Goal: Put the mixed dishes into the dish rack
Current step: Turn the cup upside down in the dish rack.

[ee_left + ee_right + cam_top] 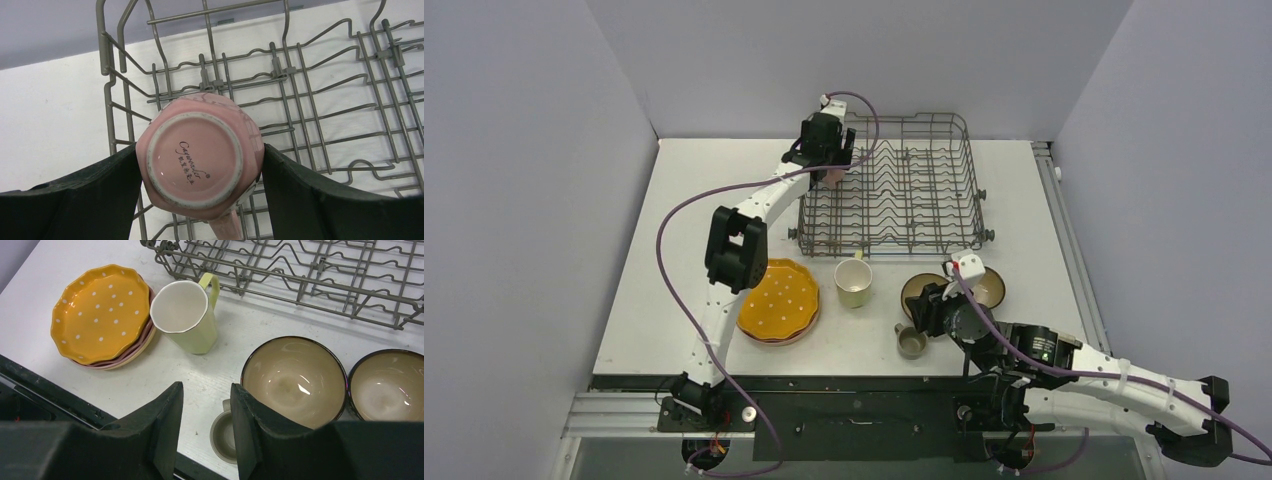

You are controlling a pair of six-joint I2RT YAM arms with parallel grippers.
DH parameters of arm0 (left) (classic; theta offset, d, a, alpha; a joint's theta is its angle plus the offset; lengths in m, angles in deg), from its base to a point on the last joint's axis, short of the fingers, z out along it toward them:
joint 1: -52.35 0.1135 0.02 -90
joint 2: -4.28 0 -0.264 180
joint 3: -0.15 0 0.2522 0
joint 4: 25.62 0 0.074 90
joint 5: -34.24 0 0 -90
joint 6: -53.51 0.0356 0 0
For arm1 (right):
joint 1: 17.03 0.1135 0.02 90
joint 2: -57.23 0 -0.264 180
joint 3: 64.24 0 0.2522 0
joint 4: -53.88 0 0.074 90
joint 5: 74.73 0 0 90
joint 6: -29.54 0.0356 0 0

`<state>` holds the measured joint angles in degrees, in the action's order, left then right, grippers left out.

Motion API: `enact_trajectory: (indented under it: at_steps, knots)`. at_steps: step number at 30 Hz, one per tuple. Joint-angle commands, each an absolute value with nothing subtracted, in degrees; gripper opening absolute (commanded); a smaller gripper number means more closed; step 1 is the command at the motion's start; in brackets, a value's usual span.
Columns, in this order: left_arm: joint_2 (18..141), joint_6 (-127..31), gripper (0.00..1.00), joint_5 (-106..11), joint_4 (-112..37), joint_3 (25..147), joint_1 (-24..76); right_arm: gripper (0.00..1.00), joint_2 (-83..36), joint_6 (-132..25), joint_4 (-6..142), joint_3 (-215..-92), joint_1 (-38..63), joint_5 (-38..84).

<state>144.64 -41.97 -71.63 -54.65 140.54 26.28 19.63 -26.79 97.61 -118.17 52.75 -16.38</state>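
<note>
My left gripper (829, 165) is shut on the pink mug (195, 155), held upside down with its base toward the camera, over the far left corner of the grey wire dish rack (969, 170). My right gripper (206, 390) is open and empty, high over the table, with the small grey-olive cup (223, 437) just beside its right finger. Two brown bowls (294, 377) (387, 387) sit to its right. The pale yellow mug (185, 315) stands upright in front of the rack. The orange dotted plate (100, 310) lies on top of the pink plate (131, 354).
The rack (320, 100) holds no dishes that I can see. The table's front edge and a black rail run just behind the right gripper. The grey side walls stand close on the left and right.
</note>
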Motion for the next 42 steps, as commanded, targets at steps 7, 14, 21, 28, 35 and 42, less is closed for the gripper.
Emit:
enact_trajectory:
  at_steps: [7,14,21,28,35,42]
  knots:
    - [144.1,-42.4,0.00,-73.4,-48.6,144.9,26.9,0.36,17.8,-26.5,93.7,-117.2,50.8,-14.1]
    - [144.2,-42.2,0.07,-74.1,-48.3,144.3,26.9,0.36,17.4,-26.6,93.2,-117.0,49.3,-12.8]
    - [144.6,-42.2,0.19,-73.5,-48.0,143.8,26.9,0.37,17.3,-26.5,92.7,-116.5,48.3,-11.8]
    - [145.0,-42.7,0.33,-73.2,-47.7,143.0,26.9,0.37,17.1,-26.5,92.3,-116.1,47.2,-10.5]
    - [144.7,-42.6,0.51,-73.2,-47.2,142.2,26.9,0.39,17.5,-26.5,92.3,-115.8,46.2,-9.7]
    - [143.0,-42.5,0.78,-73.2,-46.2,140.2,26.7,0.42,17.8,-26.9,92.8,-116.2,45.7,-9.0]
